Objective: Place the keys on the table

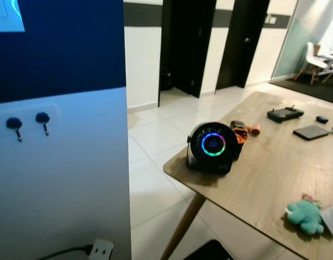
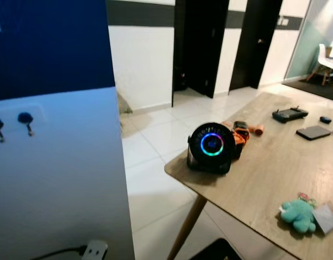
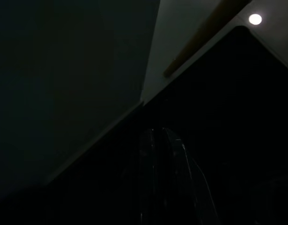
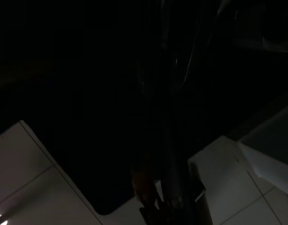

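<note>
Gripper, right (image 4: 169, 206): hangs low in shadow beside the table (image 1: 274, 179), over pale floor tiles; we cannot tell whether it is clenched or released, and a small indistinct shape at its tip may or may not be the keys.
Gripper, left (image 3: 158, 136): moving in the dark below the table; we cannot tell its grip state.
Keys: not made out with certainty; a teal plush charm (image 1: 305, 216) with a ring and a pale tag lies on the table near its near edge, and we cannot say whether keys hang from it.
Round device (image 1: 213, 146): lit ring, standing at the table's near corner.
Orange item (image 1: 240, 131): just behind the round device on the table.
Dark gadgets (image 1: 285, 114): toward the table's far side.
Wall hooks (image 1: 43, 120): two, bare, well apart from the table.
Risk, drop: we judge a release short of the table edge would send keys to the tiles.
Risk, collision: an arm raised close to the table corner could knock the round device off.
</note>
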